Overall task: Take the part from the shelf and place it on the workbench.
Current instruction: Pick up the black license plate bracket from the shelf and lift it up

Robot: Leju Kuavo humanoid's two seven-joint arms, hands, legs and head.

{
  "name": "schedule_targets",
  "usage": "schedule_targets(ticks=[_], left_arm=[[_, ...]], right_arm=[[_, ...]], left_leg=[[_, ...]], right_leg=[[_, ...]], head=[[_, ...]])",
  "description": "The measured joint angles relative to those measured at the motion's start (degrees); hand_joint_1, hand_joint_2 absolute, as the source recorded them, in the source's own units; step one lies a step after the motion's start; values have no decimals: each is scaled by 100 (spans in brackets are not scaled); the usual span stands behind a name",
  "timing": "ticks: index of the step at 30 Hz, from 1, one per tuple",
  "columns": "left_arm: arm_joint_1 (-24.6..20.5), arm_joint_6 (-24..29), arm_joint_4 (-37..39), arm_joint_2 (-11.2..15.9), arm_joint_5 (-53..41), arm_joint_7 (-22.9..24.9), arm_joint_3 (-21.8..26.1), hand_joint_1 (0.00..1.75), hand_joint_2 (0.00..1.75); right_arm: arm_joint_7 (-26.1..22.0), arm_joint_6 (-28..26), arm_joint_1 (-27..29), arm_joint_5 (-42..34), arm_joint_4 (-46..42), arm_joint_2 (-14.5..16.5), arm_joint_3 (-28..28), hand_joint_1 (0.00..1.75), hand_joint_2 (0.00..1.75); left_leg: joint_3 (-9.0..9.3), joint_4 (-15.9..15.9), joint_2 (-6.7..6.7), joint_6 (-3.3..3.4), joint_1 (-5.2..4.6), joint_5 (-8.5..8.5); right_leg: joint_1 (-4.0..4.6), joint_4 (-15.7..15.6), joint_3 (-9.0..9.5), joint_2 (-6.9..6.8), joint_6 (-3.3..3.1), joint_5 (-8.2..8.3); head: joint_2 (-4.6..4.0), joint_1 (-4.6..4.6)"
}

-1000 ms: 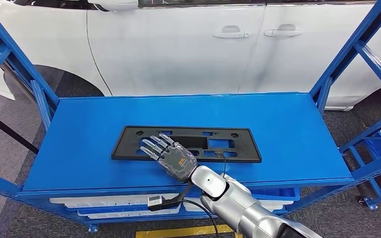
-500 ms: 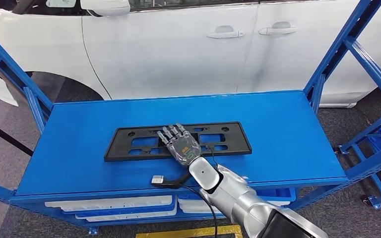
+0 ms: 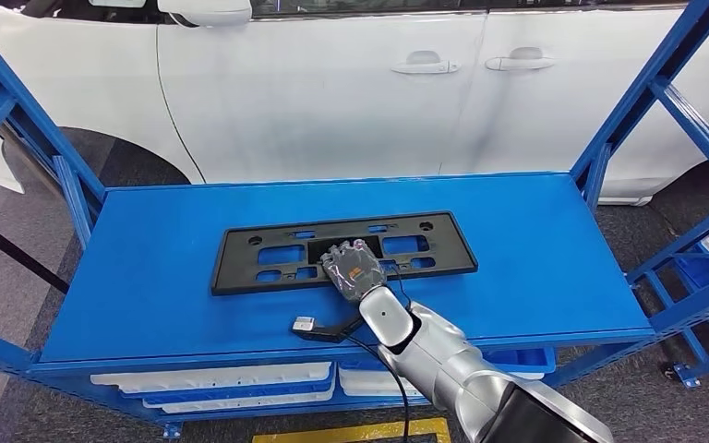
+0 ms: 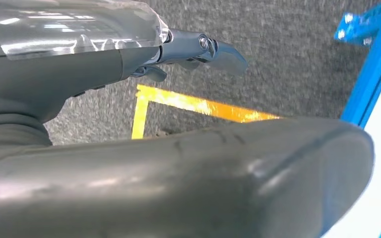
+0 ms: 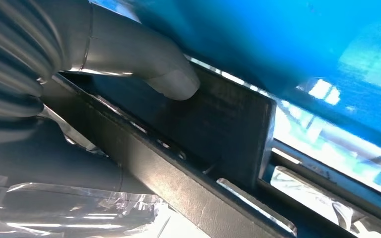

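The part (image 3: 236, 268) is a flat black plastic frame with several cut-outs, lying on the blue top shelf (image 3: 535, 249). My right hand (image 3: 355, 268) reaches in from the near side and grips the middle of the part's near rail, fingers curled into a cut-out. In the right wrist view the thumb (image 5: 171, 79) presses on the part's dark face (image 5: 228, 119) beside its raised rail. My left hand (image 4: 198, 47) hangs over the grey floor, holding nothing, with fingers stretched out.
A white car (image 3: 332, 92) stands close behind the shelf. Blue uprights (image 3: 646, 101) and braces frame both ends. White trays (image 3: 222, 383) fill the level below. A small camera on a bracket sticks out from my right wrist. Yellow floor tape (image 3: 351, 432) runs in front.
My right hand slid from flat on the part's left-centre to its middle and curled its fingers onto the near rail. The part's right end swung away from me. The camera shifted a little.
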Motion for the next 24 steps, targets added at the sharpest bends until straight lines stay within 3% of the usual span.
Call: schedule_targets(ticks=[1, 3, 5, 7, 10, 11, 13, 14, 15, 16, 19, 21, 24], left_arm=[[-1, -1, 0, 2, -4, 1, 0, 0, 0], [-3, -13, 1, 2, -14, -4, 0, 0, 0], [-6, -43, 1, 3, -24, -48, 0, 0, 87], [-8, -83, 0, 4, -47, -194, -6, 0, 175], [-7, -90, 1, 6, -68, -527, -22, 0, 175], [-6, -71, 2, 7, -65, -593, -24, 0, 175], [-4, -28, 2, 8, -62, -613, -24, 0, 175], [-1, -29, 2, 10, -63, -593, -24, 0, 175], [1, -57, 2, 11, -63, -574, -23, 0, 175], [3, -106, 2, 11, -65, -558, -23, 0, 175], [1, -264, 2, 10, -68, -513, -24, 0, 175], [-4, -406, 2, 9, -51, -524, -23, 0, 175], [0, -585, 2, 9, 17, -671, -17, 0, 175]], right_arm=[[-17, 6, -2, 4, 2, -5, -12, 175, 175], [-52, 18, -9, 26, 2, -8, -43, 175, 175], [-81, 28, -14, 57, 1, -7, -80, 175, 175], [-118, 28, -14, 89, -1, -6, -133, 175, 175], [-196, 0, -20, 127, -13, -2, -239, 175, 175], [-223, -20, -21, 131, -16, 0, -279, 175, 175], [-301, -93, -16, 105, -16, -1, -366, 175, 175], [-382, -166, -2, 37, -23, -1, -427, 175, 175], [-528, -263, 25, -107, -51, -3, -510, 175, 175], [-777, -370, 75, -363, -126, -14, -629, 175, 175], [-1884, -557, 332, -1513, -717, -94, -1108, 175, 175], [-2827, -510, 565, -2573, -1427, -197, -1435, 175, 175], [-4457, 29, 1065, -4994, -3054, -509, -1893, 175, 175]], left_leg=[[7, 1, -2, -3, 0, -2], [31, 2, -11, -21, -1, -12], [32, 16, -23, -70, -21, -24], [24, 16, -30, -139, -37, -25], [-22, 147, -30, -228, -22, -141], [-123, 383, -30, -249, -15, -286], [-472, 1145, -28, -284, -4, -667], [-644, 1500, -28, -301, 2, -795], [-735, 1675, -27, -314, 7, -814], [-715, 1616, -26, -322, 15, -714], [-203, 515, -23, -311, 36, -166], [-18, 133, -35, -248, 25, -85], [11, 115, -54, -124, 31, -104]], right_leg=[[-3, -127, 61, -2, -5, 130], [-1, -898, 440, -7, -47, 532], [22, -1526, 737, -11, -106, 744], [52, -1647, 777, -8, -160, 749], [18, -1719, 815, -23, -268, 787], [3, -1744, 827, -31, -297, 801], [7, -1747, 818, -36, -324, 804], [10, -1742, 812, -35, -326, 803], [12, -1735, 808, -33, -324, 800], [10, -1722, 806, -30, -315, 794], [16, -1651, 794, -11, -258, 745], [43, -1619, 776, 3, -200, 725], [54, -1608, 803, 1, -103, 689]], head=[[0, 0], [0, 0], [0, 0], [0, 0], [0, 0], [0, 0], [0, 0], [0, 0], [0, 0], [0, 0], [0, 0], [0, 0], [0, 1]])
